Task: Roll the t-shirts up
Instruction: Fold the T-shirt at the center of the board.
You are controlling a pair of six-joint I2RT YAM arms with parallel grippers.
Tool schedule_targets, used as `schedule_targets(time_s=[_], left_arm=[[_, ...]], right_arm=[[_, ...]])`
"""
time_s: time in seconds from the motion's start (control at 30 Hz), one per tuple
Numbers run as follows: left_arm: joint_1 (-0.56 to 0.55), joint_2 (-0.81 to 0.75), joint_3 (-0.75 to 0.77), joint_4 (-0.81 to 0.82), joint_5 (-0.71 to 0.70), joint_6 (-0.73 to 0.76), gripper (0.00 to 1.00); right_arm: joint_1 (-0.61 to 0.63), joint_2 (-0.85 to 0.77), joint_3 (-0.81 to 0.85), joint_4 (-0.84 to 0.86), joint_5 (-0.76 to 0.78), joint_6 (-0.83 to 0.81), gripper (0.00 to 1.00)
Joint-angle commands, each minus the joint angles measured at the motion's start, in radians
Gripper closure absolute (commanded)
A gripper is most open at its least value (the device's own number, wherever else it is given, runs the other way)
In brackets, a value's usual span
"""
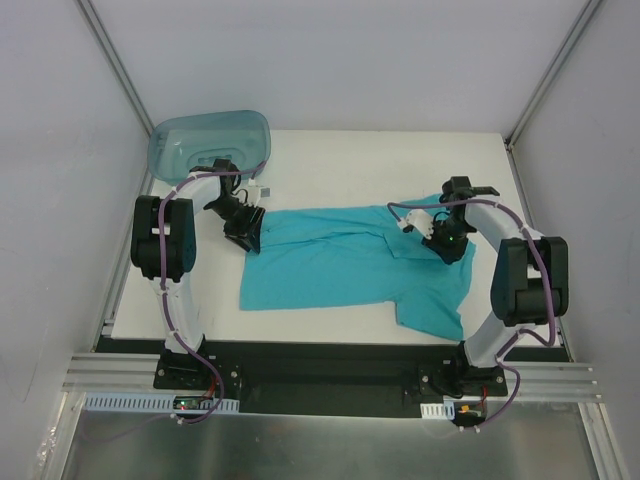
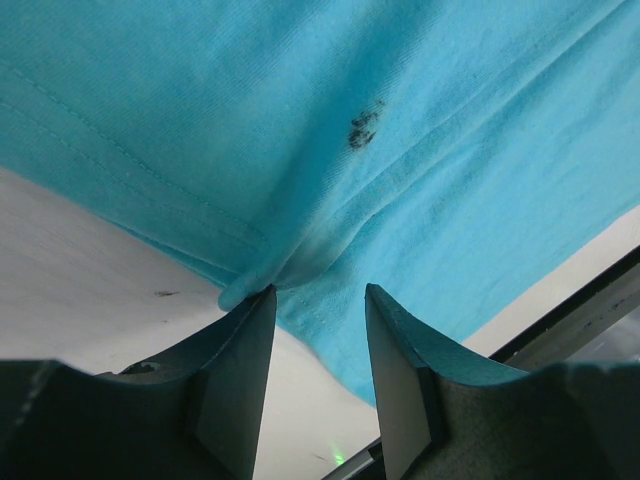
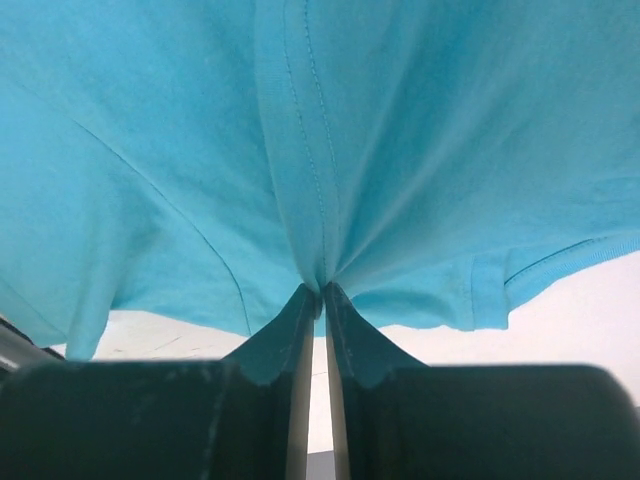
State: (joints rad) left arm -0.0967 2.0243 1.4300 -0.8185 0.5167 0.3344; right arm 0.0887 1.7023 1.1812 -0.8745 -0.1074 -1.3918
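The teal t-shirt (image 1: 340, 262) lies spread across the middle of the white table, its hem to the left and a sleeve hanging toward the front right. My left gripper (image 1: 245, 232) is open at the shirt's left edge; in the left wrist view (image 2: 318, 295) the hem (image 2: 250, 285) touches the left fingertip and nothing is pinched. My right gripper (image 1: 437, 232) is shut on the t-shirt at its right end; in the right wrist view (image 3: 322, 290) the jaws pinch a seamed fold of fabric (image 3: 300, 150) that is pulled up into creases.
A translucent blue-green plastic tub (image 1: 212, 142) stands at the back left corner, just behind the left arm. The table's front edge and a black rail (image 1: 330, 360) run below the shirt. White walls enclose the table on three sides.
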Motion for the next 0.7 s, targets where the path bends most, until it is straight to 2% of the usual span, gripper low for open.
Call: schedule_targets(time_s=[0.0,0.13,0.23,0.4,0.5,0.67], left_arm=[[0.0,0.024,0.013,-0.013,0.014,0.022,0.58],[0.002,0.022,0.014,-0.013,0.011,0.025,0.59],[0.002,0.021,0.012,-0.013,0.011,0.025,0.59],[0.002,0.01,0.003,-0.013,0.009,0.026,0.59],[0.0,0.008,0.0,-0.013,0.012,0.025,0.59],[0.0,-0.01,0.001,-0.013,0.014,0.002,0.58]], right_arm=[[-0.006,-0.032,-0.051,-0.067,0.034,-0.041,0.89],[-0.01,-0.015,-0.055,-0.066,0.038,-0.03,0.86],[-0.013,0.002,-0.031,-0.072,0.048,-0.013,0.76],[0.018,-0.049,0.113,-0.142,-0.126,0.056,0.64],[0.087,-0.047,0.13,-0.133,-0.172,0.08,0.63],[0.186,0.046,0.116,-0.029,-0.205,0.168,0.63]])
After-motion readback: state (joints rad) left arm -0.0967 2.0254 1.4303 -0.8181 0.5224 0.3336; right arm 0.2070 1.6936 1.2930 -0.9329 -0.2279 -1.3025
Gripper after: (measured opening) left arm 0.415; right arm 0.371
